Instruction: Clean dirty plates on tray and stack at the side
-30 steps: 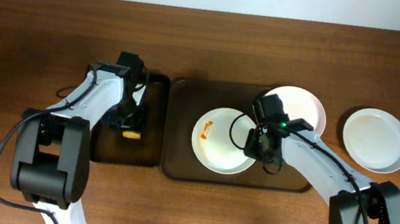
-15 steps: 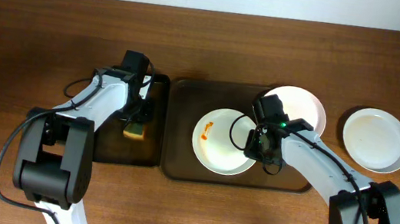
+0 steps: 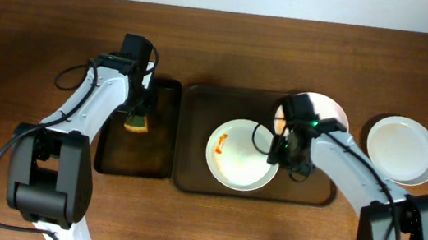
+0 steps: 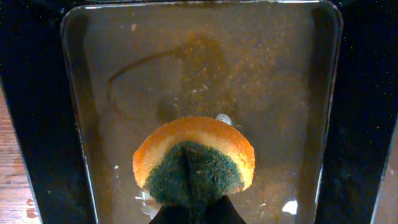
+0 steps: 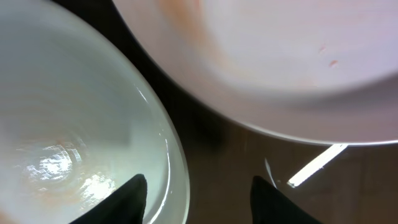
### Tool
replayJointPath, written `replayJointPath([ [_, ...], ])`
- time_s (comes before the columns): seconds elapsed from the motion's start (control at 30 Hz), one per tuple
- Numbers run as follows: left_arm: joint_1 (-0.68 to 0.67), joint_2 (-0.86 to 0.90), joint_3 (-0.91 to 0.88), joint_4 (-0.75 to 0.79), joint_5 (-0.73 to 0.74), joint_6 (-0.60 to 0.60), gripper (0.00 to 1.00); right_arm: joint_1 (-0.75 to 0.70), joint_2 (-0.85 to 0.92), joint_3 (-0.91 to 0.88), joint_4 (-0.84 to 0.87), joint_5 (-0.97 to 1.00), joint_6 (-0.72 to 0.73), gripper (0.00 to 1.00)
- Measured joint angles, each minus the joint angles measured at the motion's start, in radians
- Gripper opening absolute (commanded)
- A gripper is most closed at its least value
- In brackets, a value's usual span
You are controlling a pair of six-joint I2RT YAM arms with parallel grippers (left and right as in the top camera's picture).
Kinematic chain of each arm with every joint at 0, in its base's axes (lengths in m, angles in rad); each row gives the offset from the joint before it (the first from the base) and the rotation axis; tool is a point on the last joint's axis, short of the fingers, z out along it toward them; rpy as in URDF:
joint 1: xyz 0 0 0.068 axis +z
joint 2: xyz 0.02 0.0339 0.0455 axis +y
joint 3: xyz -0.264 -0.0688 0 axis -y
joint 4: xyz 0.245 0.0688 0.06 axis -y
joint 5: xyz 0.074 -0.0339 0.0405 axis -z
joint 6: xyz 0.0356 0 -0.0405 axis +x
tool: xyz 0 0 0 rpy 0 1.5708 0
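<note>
A white plate (image 3: 241,155) with an orange-red smear lies in the middle of the brown tray (image 3: 192,159). A second plate (image 3: 326,114) rests on the tray's far right corner, partly under my right arm. The third plate (image 3: 403,150) sits on the table to the right. My right gripper (image 5: 202,202) is open astride the right rim of the smeared plate (image 5: 74,124). One finger is over that plate, the other over the tray floor (image 5: 249,162), and the second plate (image 5: 267,62) is just beyond. My left gripper (image 4: 193,216) is shut on a round orange and green sponge (image 4: 194,165) above the black tray (image 4: 205,74).
The narrow black tray (image 3: 156,150) stands just left of the brown tray, almost touching it. Its floor is wet and streaked. Brown wooden table surrounds both trays, and a pale wall edge runs along the far side.
My left gripper has closed on the sponge and carried it toward the far end of the black tray. My right arm has shifted slightly right, and the smeared plate has slid a little with it.
</note>
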Motion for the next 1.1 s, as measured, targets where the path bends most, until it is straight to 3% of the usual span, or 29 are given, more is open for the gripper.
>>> replayJointPath([
  [0.3,0.006,-0.001,0.008,0.055,0.188,0.121,0.00,-0.203,0.000,0.033,-0.056,-0.396,-0.222,0.57],
  [0.4,0.014,-0.002,0.012,0.103,0.200,0.150,0.00,-0.203,0.000,0.033,-0.078,-0.425,-0.256,0.51],
  [0.5,0.024,-0.046,0.019,0.048,0.304,0.156,0.00,-0.200,0.000,0.030,-0.076,-0.422,-0.270,0.47],
  [0.67,-0.138,-0.197,0.051,0.142,0.387,0.054,0.00,-0.112,0.000,-0.034,-0.020,-0.319,-0.199,0.45],
  [0.77,-0.245,-0.162,0.051,0.141,0.383,0.020,0.00,-0.069,0.000,-0.054,-0.003,-0.248,-0.139,0.13],
  [0.83,-0.310,-0.128,0.051,0.142,0.367,-0.006,0.00,-0.062,0.000,-0.054,-0.001,-0.233,-0.120,0.07],
  [0.87,-0.338,-0.105,0.051,0.142,0.359,-0.019,0.00,-0.062,0.000,-0.054,-0.002,-0.227,-0.113,0.07],
  [0.9,-0.361,-0.088,0.051,0.144,0.355,-0.026,0.00,-0.062,0.000,-0.054,-0.002,-0.223,-0.110,0.19],
  [0.97,-0.414,-0.046,0.050,0.161,0.334,-0.037,0.00,-0.062,0.000,-0.055,-0.001,-0.220,-0.108,0.27],
  [1.07,-0.462,-0.001,0.050,0.165,0.294,-0.040,0.00,-0.062,0.000,-0.079,0.014,-0.219,-0.108,0.27],
  [1.1,-0.463,0.002,0.050,0.166,0.289,-0.040,0.00,-0.062,0.000,-0.094,0.042,-0.219,-0.108,0.19],
])
